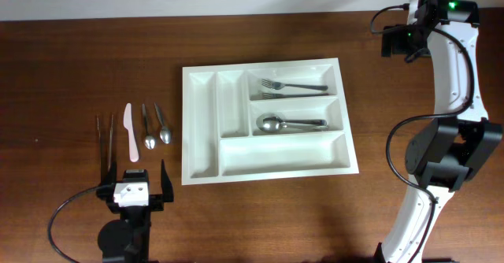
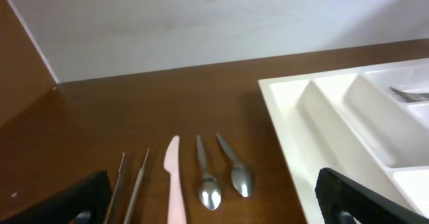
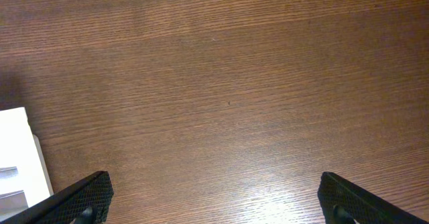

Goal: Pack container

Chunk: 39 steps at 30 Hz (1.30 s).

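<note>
The white cutlery tray [image 1: 264, 64] sits in the middle of the wooden counter [image 1: 79, 58], its two narrow upright compartments on the side nearer the loose cutlery. Sorting looks partly done. Forks [image 1: 293, 86] lie in the top long compartment and tray spoons [image 1: 287, 124] in the middle one, while the bottom long slot and both narrow slots are bare.

Just to the left of the tray, a row of pieces lies handles roughly parallel, which suits picking them one at a time. There are two loose spoons [image 1: 156, 126], a pale plastic knife [image 1: 131, 131] and a pair of thin metal rods [image 1: 105, 141]. These may be chopsticks or tweezers; they are too slim to say.

The left hand [image 1: 135, 180] hangs just short of that row, fingers spread wide and gripping nothing, lined up so any of the pieces lies ahead of it. The right hand [image 3: 214, 200] is parked over bare wood beyond the tray's far corner, fingers likewise apart and empty, probably to keep clear of the tray.
</note>
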Each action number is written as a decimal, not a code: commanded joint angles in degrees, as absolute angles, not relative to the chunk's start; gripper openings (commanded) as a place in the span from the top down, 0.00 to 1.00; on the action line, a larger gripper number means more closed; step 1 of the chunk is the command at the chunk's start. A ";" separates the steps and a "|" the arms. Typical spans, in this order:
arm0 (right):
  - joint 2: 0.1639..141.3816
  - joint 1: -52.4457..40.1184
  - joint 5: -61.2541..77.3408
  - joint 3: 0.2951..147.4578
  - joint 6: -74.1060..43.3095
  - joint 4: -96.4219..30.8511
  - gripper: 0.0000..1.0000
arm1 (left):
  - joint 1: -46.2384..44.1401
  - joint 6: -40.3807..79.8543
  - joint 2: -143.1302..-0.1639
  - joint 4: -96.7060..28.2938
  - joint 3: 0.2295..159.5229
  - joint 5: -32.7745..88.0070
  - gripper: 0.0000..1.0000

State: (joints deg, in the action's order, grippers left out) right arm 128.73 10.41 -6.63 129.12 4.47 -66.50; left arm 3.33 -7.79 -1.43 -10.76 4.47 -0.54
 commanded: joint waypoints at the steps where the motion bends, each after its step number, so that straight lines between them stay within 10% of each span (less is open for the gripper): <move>1: 126.78 10.24 -7.35 130.08 3.55 -66.67 0.01 | 2.98 -8.56 -0.99 -9.89 6.15 3.95 0.01; 19: 126.78 10.20 -7.35 130.06 3.55 -66.67 0.01 | 3.05 -10.85 -46.78 -58.11 60.75 -3.92 0.01; 39: 126.78 10.20 -7.35 130.06 3.55 -66.67 0.01 | 3.05 -8.71 -74.61 -45.32 61.12 1.45 0.01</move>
